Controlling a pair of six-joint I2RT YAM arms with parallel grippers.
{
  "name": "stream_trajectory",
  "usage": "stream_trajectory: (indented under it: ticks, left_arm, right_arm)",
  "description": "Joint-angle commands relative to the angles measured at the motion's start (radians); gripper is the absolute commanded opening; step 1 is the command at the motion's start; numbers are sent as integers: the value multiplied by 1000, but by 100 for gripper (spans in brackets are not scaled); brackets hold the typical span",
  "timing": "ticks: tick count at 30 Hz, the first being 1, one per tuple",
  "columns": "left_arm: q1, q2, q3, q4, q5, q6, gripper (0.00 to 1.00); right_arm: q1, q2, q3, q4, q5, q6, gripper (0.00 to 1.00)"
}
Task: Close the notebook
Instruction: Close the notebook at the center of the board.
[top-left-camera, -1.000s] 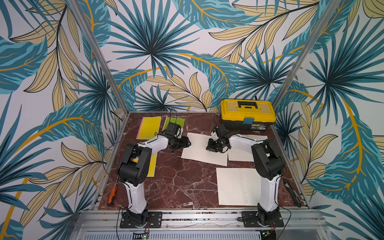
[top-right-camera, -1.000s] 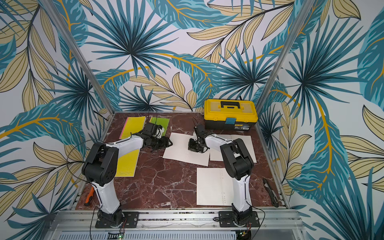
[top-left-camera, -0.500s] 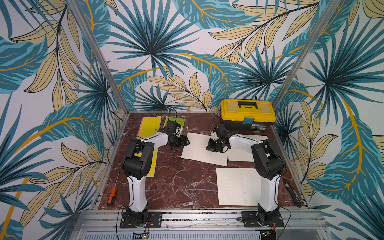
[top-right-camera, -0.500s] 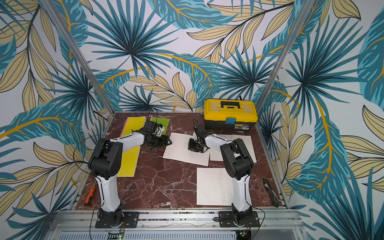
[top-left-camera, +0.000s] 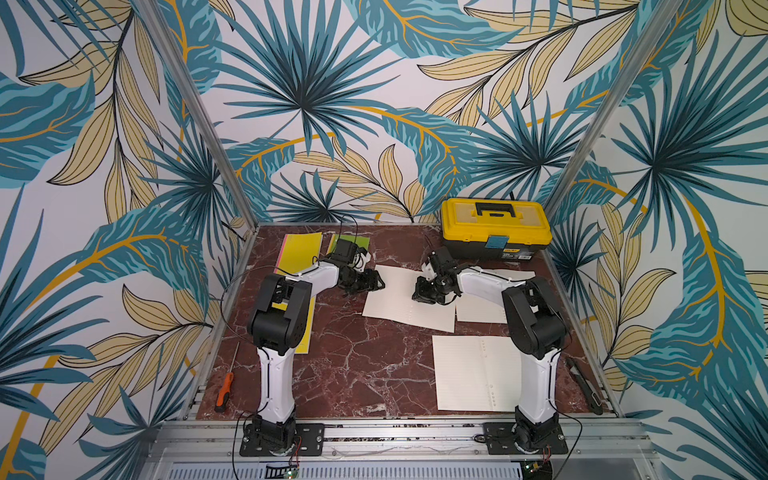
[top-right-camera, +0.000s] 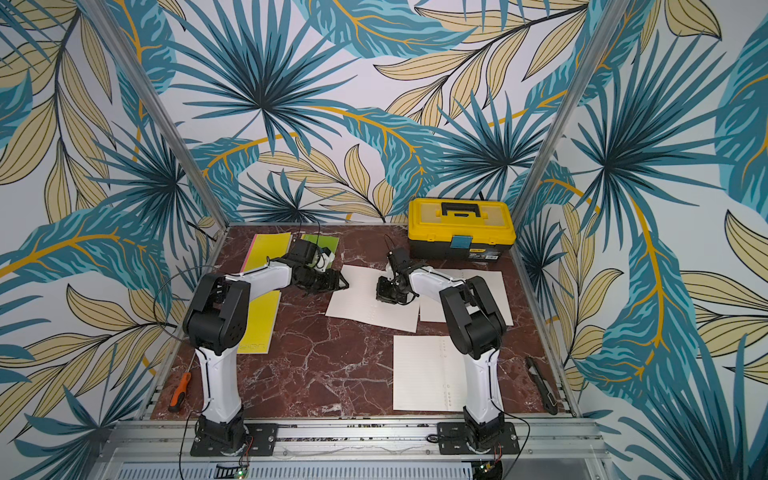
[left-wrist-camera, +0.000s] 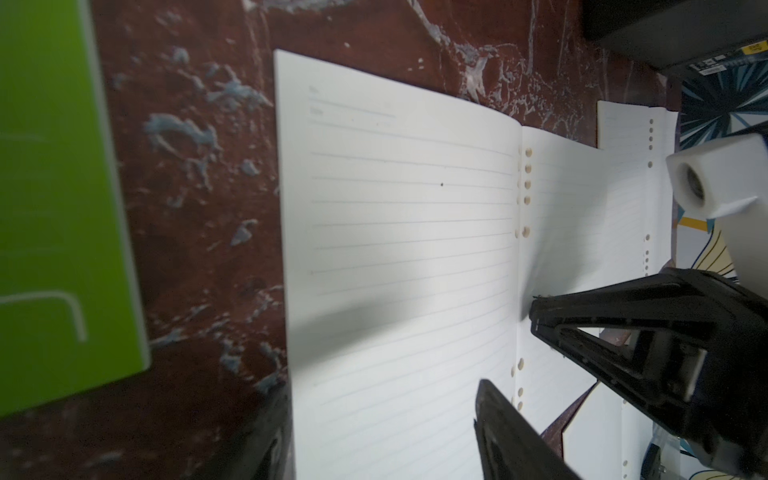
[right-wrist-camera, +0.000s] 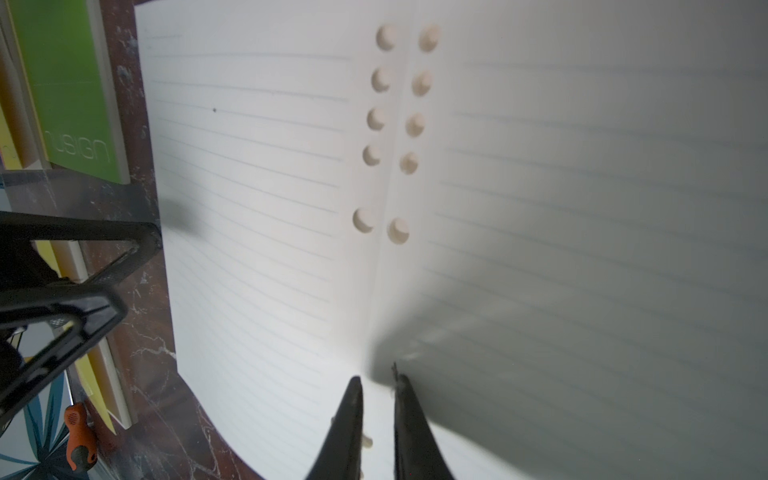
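Left claw (top-left-camera: 379, 284): fingers spread wide, holding nothing, low at the outer edge of the page on its side.
Right claw (right-wrist-camera: 377, 380): fingers almost together with a thin slit between them; tips down on the paper by the fold, no paper seen in the slit.
Notebook (top-left-camera: 395, 305): open, lined pages up, lying on the table (top-left-camera: 353, 374) beneath both claws.
Green book (left-wrist-camera: 54, 208): closed, beside the left claw, apart from the notebook.
Toolbox (top-left-camera: 496, 228): behind the right claw, lid down.
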Motion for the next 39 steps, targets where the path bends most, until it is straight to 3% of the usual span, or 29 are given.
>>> stream_trajectory:
  ticks: [1,16,31,39]
  left_arm:
    - [-23,58,-19,16,88,-35,71]
    - [-35,10,-148,331,313,-196,72]
    - [-37,-10,-196,533,438,-327,73]
    - [-36,-9,-254,779,513,-485,74]
  right_arm:
    - [1,58,-15,-70,24,-10,18]
    - [1,68,-23,-41,0,3,17]
    - [0,68,-27,-20,-17,11,17]
    - [0,81,-22,-11,-31,14,17]
